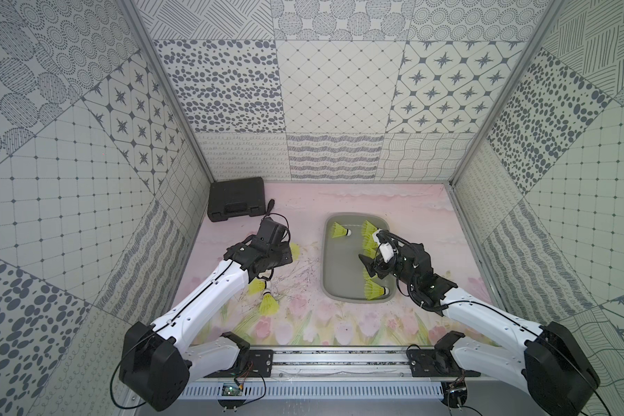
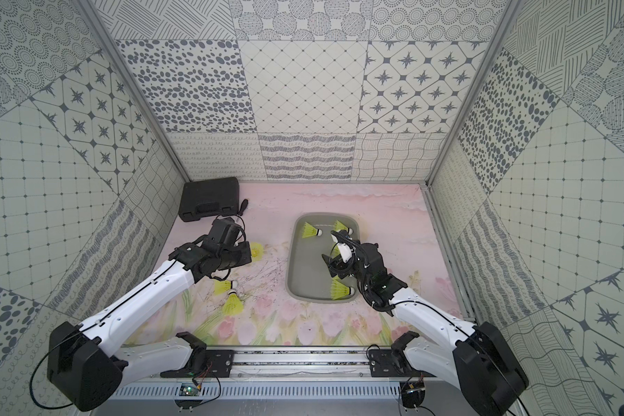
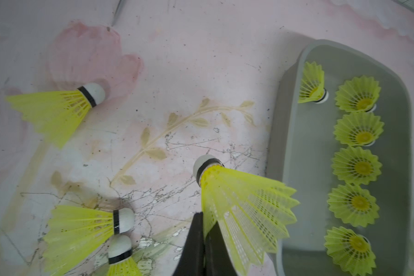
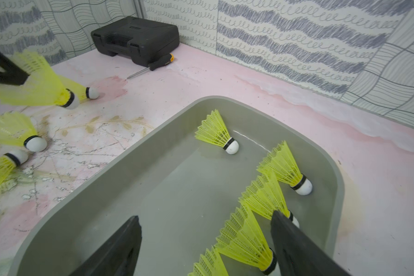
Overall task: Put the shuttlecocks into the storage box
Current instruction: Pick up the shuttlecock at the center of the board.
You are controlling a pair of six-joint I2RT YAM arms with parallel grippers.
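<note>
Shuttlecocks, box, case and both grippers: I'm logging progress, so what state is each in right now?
left gripper, shut on the held shuttlecock, pinching its skirt.
right gripper, open and empty above the storage box.
boxed shuttlecocks, six lying inside the storage box.
loose shuttlecocks, three lying on the table.
black case, closed.

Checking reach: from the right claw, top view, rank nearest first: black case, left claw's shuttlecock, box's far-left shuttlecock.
1. Far-left shuttlecock, inside the storage box.
2. Gripped shuttlecock, just left of the box.
3. Black case, table's far-left corner.
</note>
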